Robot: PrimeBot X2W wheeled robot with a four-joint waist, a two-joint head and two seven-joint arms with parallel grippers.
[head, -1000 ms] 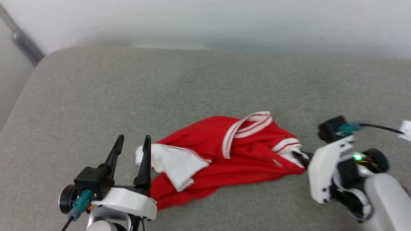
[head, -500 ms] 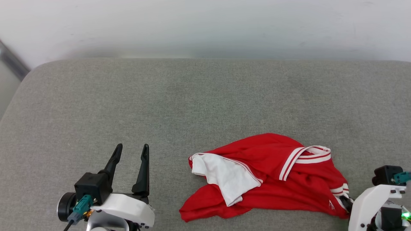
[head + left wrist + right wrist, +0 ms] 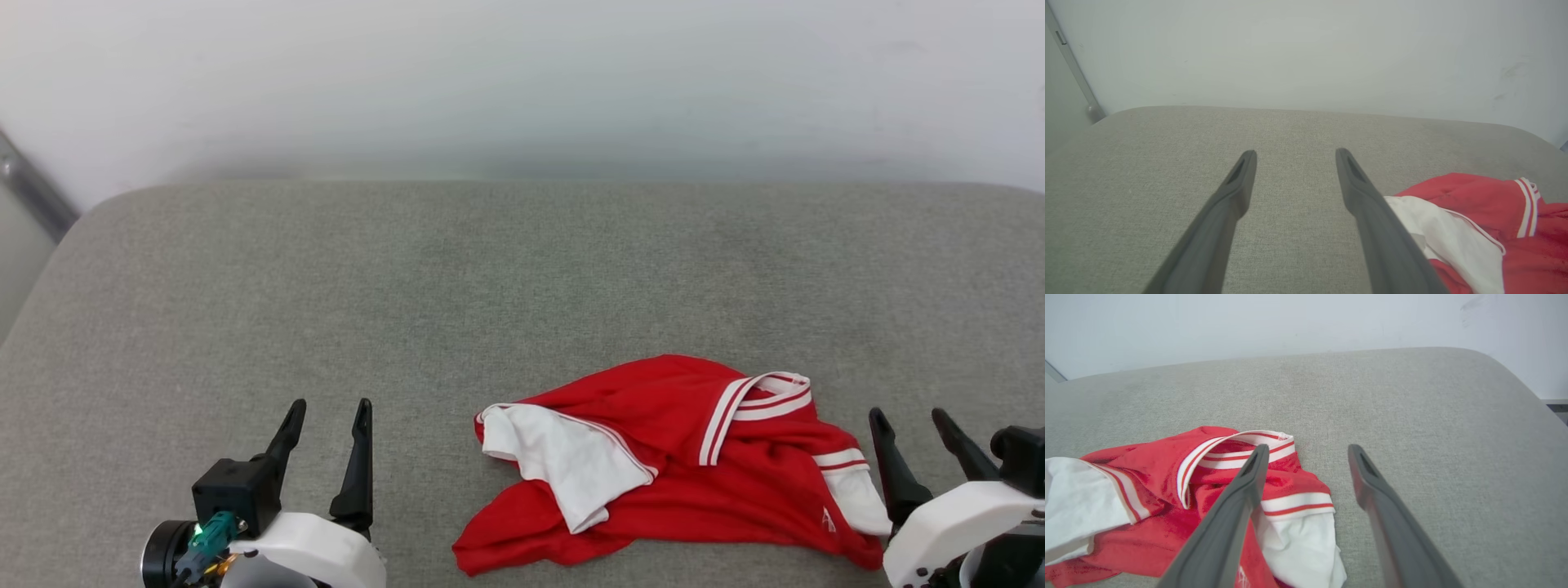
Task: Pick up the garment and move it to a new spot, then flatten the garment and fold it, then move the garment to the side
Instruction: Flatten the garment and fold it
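The garment [image 3: 694,482], red with white sleeves and a striped collar, lies crumpled on the grey cushion, near its front edge and right of centre. One white sleeve [image 3: 563,457] is folded over its left part. A small printed logo shows near its right sleeve. My left gripper [image 3: 329,408] is open at the lower left, well clear of the cloth. My right gripper [image 3: 909,415] is open just right of the garment's right sleeve [image 3: 857,490]. The left wrist view has the garment [image 3: 1486,228] to the right of that gripper [image 3: 1295,154]. In the right wrist view the garment [image 3: 1159,482] lies left of the open gripper [image 3: 1308,448].
The grey cushion [image 3: 408,294] stretches wide behind and to the left of the garment. A pale wall [image 3: 522,82] runs along its far edge. A grey metal bar [image 3: 33,192] slants at the far left corner.
My right gripper has let go of the garment's right sleeve and now stands open beside it. The head camera has shifted; the garment was dragged rightwards across the cushion.
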